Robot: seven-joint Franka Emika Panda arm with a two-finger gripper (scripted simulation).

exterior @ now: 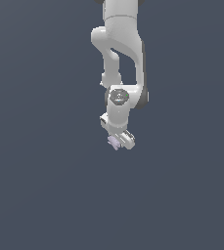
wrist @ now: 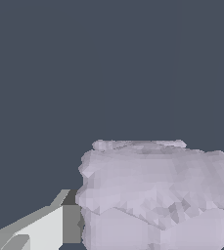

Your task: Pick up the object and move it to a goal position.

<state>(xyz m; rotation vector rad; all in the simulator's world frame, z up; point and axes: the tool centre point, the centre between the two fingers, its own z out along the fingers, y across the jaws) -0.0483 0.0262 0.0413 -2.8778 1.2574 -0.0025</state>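
The object (exterior: 114,142) is a small pale lilac-grey jagged lump at the lower tip of the white arm. My gripper (exterior: 120,140) points down and is shut on it. The lump pokes out on the exterior view's left side of the fingers. In the wrist view the object (wrist: 152,190) fills the whole gap of the gripper (wrist: 152,230). One white finger (wrist: 42,229) presses its dark pad against the lump's side. Only a sliver of the other finger shows at the frame's edge. Whether the lump rests on the ground or hangs above it cannot be told.
A plain dark blue-grey surface (exterior: 40,195) surrounds the arm on all sides, with no other objects or edges in view. The white arm links (exterior: 121,49) rise toward the top of the exterior view.
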